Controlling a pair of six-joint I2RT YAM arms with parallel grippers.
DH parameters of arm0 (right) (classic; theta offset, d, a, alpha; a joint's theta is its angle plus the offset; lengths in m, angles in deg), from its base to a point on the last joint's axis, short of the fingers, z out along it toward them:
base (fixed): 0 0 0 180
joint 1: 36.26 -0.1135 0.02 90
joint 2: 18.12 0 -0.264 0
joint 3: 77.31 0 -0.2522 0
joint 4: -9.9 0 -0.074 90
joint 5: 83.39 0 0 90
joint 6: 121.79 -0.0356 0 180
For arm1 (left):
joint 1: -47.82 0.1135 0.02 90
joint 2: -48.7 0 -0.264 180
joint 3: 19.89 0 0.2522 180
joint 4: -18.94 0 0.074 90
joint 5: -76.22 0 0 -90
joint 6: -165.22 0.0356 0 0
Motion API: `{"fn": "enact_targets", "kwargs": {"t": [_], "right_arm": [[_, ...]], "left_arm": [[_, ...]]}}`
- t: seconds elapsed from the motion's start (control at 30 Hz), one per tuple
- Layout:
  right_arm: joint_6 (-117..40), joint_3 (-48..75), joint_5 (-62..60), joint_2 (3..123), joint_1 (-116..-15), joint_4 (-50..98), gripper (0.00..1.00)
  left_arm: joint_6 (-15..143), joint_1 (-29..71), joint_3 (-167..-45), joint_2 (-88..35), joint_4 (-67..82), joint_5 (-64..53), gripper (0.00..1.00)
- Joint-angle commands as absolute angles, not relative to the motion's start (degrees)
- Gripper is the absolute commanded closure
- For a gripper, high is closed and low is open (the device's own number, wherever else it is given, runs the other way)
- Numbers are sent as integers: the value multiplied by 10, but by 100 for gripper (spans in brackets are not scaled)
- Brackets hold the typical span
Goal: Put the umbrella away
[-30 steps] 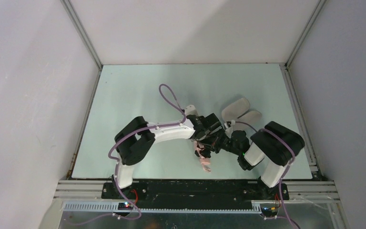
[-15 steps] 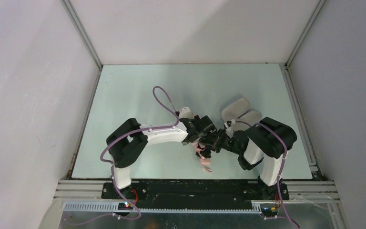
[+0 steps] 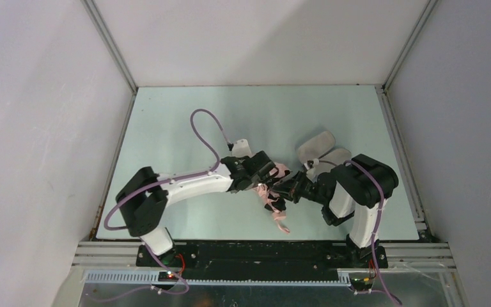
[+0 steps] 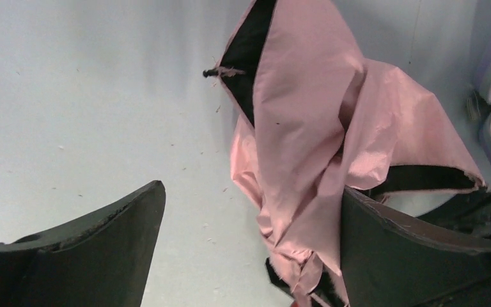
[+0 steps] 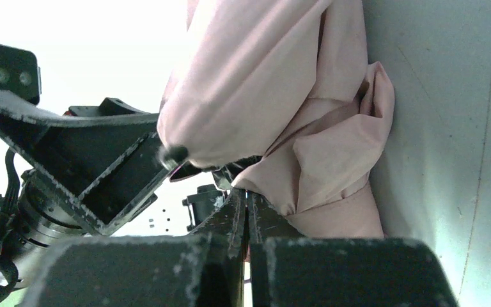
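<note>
Top external view: on your left, the left arm stretches low across the table [image 3: 179, 121] toward the middle, and the left gripper [image 3: 263, 177] sits right at the upper end of the umbrella [image 3: 270, 197]. Its wrist camera shows you the two fingers [image 4: 102, 249] spread wide. The crumpled salmon-pink canopy lies in the gap between them, slack on the table and brushing only the right-hand finger, so nothing is clamped there. The umbrella itself lies near the front centre of the table, between the two grippers, with its small pink handle [image 3: 283, 226] pointing toward the arm bases. Moving right, the right gripper [image 3: 289, 190] meets the bundle from the other side. Its wrist view shows you the fingers pressed together, tips buried at the folds; you cannot tell whether any cloth is pinched. Further right and back, the pale grey case [image 3: 323, 148] lies apart from the umbrella.
</note>
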State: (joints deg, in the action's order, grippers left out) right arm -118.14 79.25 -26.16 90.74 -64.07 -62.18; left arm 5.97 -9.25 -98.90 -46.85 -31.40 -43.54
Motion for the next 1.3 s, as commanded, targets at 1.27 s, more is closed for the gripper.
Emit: {"fn": "enact_targets", "kwargs": {"t": [1.27], "right_arm": [[-1125, 752, -361, 926, -602, -550, 100]], "left_arm": [[1381, -136, -659, -324, 251, -208, 0]]}}
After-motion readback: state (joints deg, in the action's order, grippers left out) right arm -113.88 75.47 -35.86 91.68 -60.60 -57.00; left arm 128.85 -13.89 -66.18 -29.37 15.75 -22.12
